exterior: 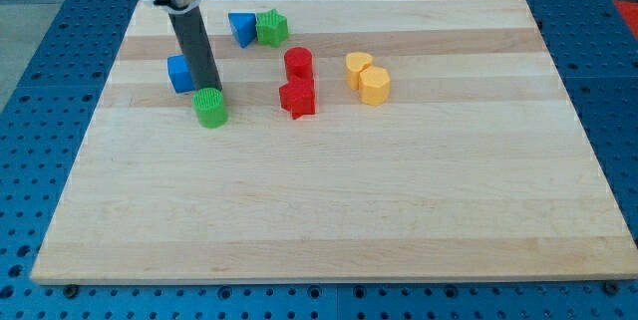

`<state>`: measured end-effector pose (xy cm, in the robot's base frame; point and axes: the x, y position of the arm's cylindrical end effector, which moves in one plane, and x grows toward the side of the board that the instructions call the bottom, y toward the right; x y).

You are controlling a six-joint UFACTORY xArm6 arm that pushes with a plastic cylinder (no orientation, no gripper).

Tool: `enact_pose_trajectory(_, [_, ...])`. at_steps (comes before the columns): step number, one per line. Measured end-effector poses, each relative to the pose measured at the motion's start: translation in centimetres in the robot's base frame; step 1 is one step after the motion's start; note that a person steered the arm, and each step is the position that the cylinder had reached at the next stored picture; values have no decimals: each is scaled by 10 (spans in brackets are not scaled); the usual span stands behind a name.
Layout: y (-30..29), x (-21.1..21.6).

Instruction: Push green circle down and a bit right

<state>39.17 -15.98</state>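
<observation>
The green circle (210, 108) sits on the wooden board (329, 200) at the view's left, below a blue block (180, 74). My rod comes down from the view's top left, and my tip (208, 90) stands right at the green circle's upper edge, touching it or nearly so. The rod hides part of the blue block's right side.
A blue triangle (241, 28) and a green star (271, 28) lie side by side near the view's top. A red circle (298, 63) sits above a red star (297, 99) in the middle. Two yellow blocks (359, 67) (375, 86) lie to their right.
</observation>
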Motion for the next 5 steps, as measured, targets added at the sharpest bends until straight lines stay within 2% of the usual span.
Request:
enact_pose_trajectory(1, [0,29])
enact_pose_trajectory(2, [-28,39])
enact_pose_trajectory(3, [-30,79])
enact_pose_trajectory(4, [-16,80])
enact_pose_trajectory(5, [-32,74])
